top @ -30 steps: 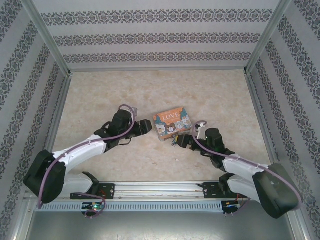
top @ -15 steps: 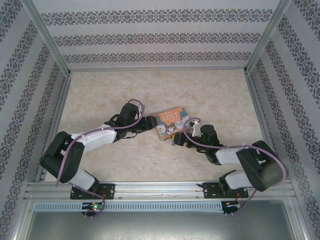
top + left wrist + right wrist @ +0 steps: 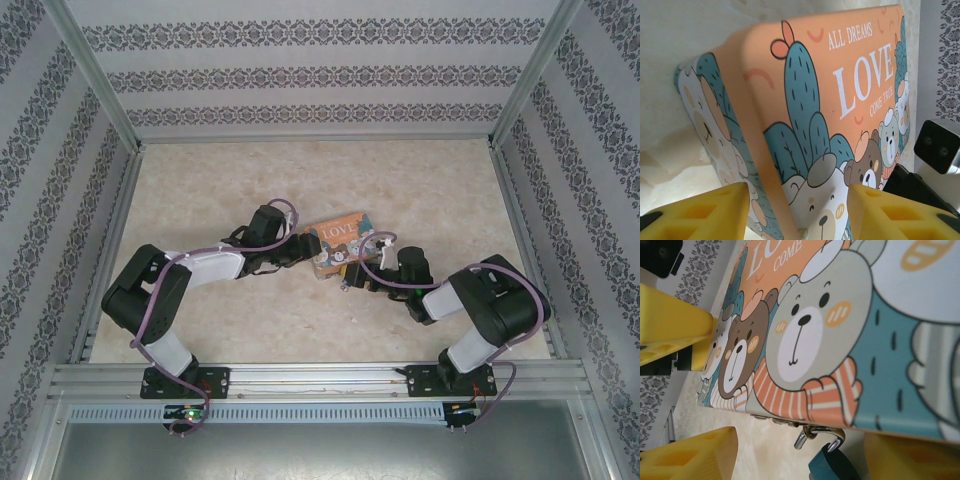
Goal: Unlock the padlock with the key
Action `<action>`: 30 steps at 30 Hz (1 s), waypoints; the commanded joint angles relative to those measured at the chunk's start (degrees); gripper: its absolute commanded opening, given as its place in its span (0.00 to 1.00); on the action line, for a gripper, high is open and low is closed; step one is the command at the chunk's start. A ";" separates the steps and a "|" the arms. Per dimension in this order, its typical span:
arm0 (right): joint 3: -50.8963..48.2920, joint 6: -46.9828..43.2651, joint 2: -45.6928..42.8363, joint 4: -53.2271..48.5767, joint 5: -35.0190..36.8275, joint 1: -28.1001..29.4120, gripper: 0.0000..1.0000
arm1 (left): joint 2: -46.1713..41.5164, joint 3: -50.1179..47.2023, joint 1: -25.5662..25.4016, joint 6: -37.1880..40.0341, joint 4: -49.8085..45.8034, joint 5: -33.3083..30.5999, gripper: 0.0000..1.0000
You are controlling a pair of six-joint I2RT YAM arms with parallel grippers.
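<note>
1. The counter (image 3: 200, 190) carried the "LOVE" tin (image 3: 343, 243), which lay flat near its middle between the 2 arms
2. The left gripper (image 3: 303, 250) sat at the tin's left end. In its wrist view its jaws stood apart, with a corner of the tin framed between the yellow pads (image 3: 700, 215). I could confirm no squeeze on the tin
3. The right gripper (image 3: 800, 457) was low at the tin's near edge with its jaws wide apart and nothing clamped
4. The step in hand looked like steadying the tin while the right gripper reached for the lock. To do that well, the left gripper should brace the tin so it cannot slide or lift. The right gripper should meet the flat sides of the lock's body, not the shackle, leaving the body's lower end free for the key
5. The padlock (image 3: 832, 467) hung at the tin's near edge, between the right gripper's pads but apart from both
6. Its silvery shackle (image 3: 815, 435) was hooked through the clasp under the lid's rim. The long axis ran from that clasp out toward the right gripper, teal body outermost. Which way the keyhole faced I could not tell
</note>
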 commanded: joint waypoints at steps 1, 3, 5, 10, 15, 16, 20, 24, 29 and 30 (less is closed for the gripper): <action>0.86 2.14 2.59 5.44 -2.34 -0.17 0.66 | 0.49 0.13 0.77 -0.71 2.64 1.37 0.54; 0.87 2.70 3.53 6.80 -2.70 -0.09 0.65 | 0.50 -0.18 0.77 -0.59 2.47 1.21 0.53; 1.18 3.28 4.62 8.24 -3.76 -0.04 0.64 | 0.58 -0.38 0.78 -0.30 2.12 1.02 0.53; 1.58 3.82 5.84 9.78 -3.77 0.86 0.63 | 0.94 -0.41 0.71 0.42 0.98 0.66 0.53; 1.69 4.19 6.53 11.68 -3.61 1.24 0.61 | 1.11 -0.55 0.72 0.70 0.71 0.61 0.52; 1.72 4.36 6.63 11.99 -3.80 1.24 0.60 | 1.13 -0.61 0.78 0.79 0.62 0.53 0.52; 1.73 4.33 6.81 12.20 -4.21 1.29 0.57 | 1.11 -0.68 0.76 0.98 0.36 0.36 0.52; 1.71 4.29 6.76 12.12 -4.76 1.24 0.54 | 0.95 -0.66 0.75 1.17 0.05 0.29 0.52; 1.20 3.92 5.89 12.07 -4.91 1.24 0.51 | 0.68 -0.59 0.78 1.50 -0.45 -0.05 0.52; 1.03 3.73 5.69 11.94 -4.96 1.24 0.50 | 0.63 -0.53 0.74 1.53 -0.56 -0.08 0.52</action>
